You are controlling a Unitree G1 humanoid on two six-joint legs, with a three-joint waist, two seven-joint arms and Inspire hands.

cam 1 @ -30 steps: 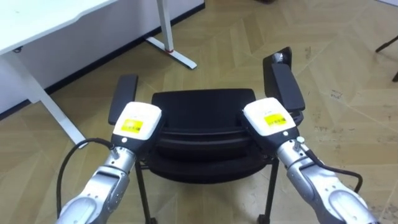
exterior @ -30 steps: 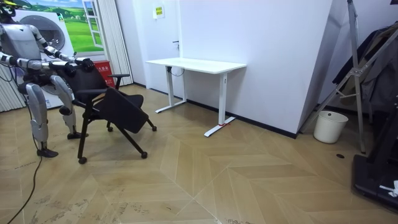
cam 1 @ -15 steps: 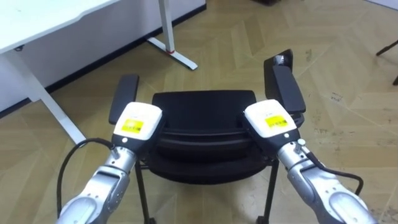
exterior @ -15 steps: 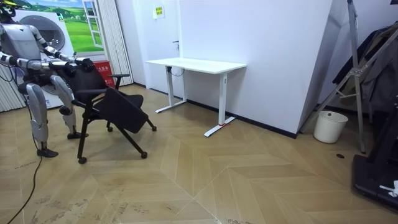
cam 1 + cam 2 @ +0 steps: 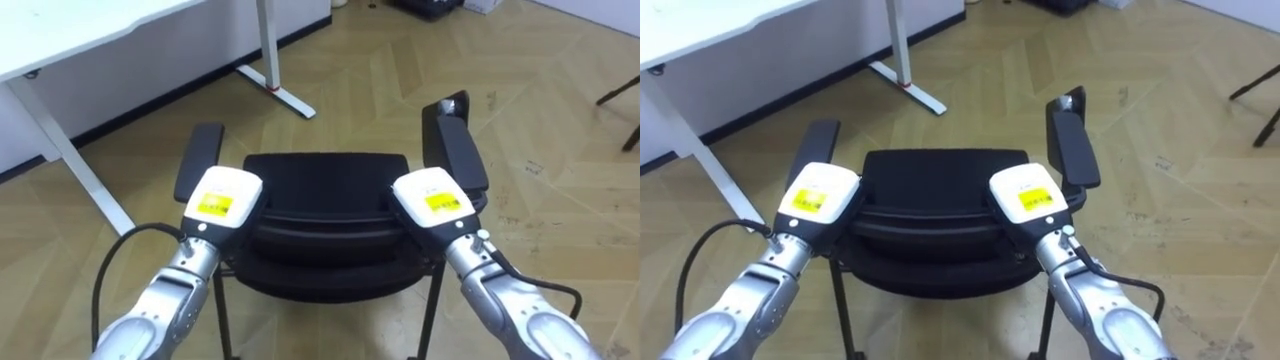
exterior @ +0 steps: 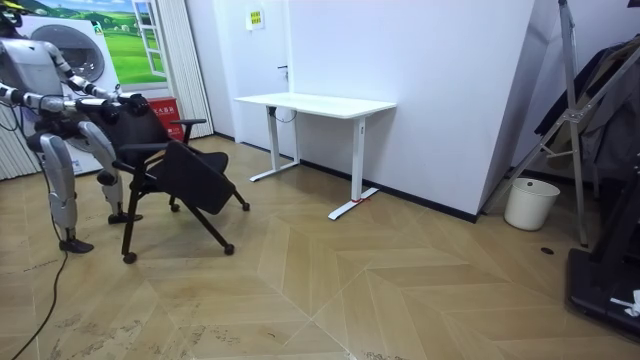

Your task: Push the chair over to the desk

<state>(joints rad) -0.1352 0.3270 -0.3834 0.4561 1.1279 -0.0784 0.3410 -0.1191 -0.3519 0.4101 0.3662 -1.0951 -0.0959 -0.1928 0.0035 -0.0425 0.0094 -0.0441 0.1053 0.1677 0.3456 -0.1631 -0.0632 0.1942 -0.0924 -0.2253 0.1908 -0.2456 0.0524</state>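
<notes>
chair: black padded office chair (image 5: 325, 180) stood at the robot's twelve o'clock.
hands: left hand (image 5: 220, 197) and right hand (image 5: 432, 198) lay on its backrest corners, likely for a straight shove.
fingers: hidden behind the backrest; couldn't tell.

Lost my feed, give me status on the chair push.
Left hand and right hand on chair backrest. Chair straight ahead. White desk ahead, to the left.

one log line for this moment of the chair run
left hand: on chair back, left side | right hand: on chair back, right side | robot: stands behind chair | white desk: ahead-left
</notes>
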